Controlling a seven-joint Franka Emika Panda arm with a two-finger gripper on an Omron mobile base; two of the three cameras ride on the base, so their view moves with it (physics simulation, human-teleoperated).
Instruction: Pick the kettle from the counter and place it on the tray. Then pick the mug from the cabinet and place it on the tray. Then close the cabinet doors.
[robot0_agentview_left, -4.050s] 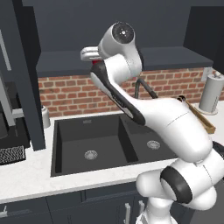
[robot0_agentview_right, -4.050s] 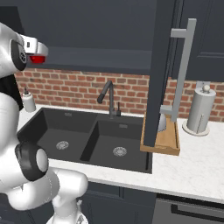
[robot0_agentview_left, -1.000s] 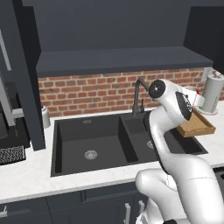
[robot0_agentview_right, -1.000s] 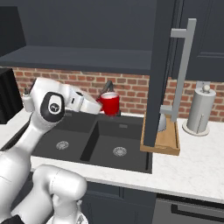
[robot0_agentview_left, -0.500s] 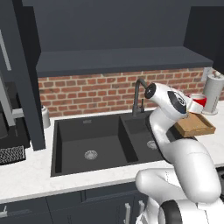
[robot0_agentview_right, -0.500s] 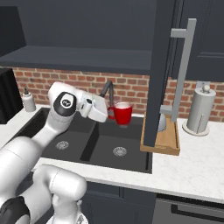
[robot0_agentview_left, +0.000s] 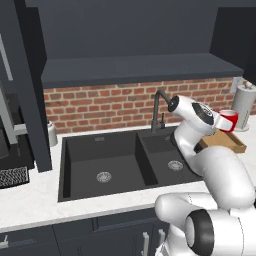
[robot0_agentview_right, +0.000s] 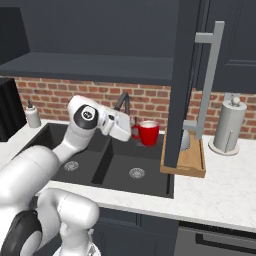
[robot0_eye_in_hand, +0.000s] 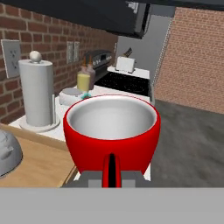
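My gripper (robot0_agentview_right: 134, 131) is shut on the handle of the red mug (robot0_agentview_right: 148, 133), which hangs upright over the right basin of the black sink (robot0_agentview_right: 120, 160), just left of the wooden tray (robot0_agentview_right: 189, 161). In the hand view the mug (robot0_eye_in_hand: 111, 131) shows its white inside, with the gripper (robot0_eye_in_hand: 111, 177) clamped on the handle. The silver kettle (robot0_eye_in_hand: 6, 149) sits on the tray (robot0_eye_in_hand: 41, 164). The kettle (robot0_agentview_right: 186, 141) is partly hidden behind an open cabinet door (robot0_agentview_right: 181, 85). From the left, the mug (robot0_agentview_left: 228, 120) floats above the tray (robot0_agentview_left: 224, 144). The cabinet (robot0_agentview_left: 135, 70) stands open.
A white paper-towel roll (robot0_agentview_right: 228, 125) stands on the counter (robot0_agentview_right: 220, 185) right of the tray. The faucet (robot0_agentview_left: 159, 107) rises behind the sink. A soap bottle (robot0_agentview_right: 33, 116) is at the far left. The other open door (robot0_agentview_left: 27, 85) hangs left of the sink.
The arm has carried the mug to the right, from up by the open cabinet to just beside the tray's left edge. The grip on the handle is unchanged.
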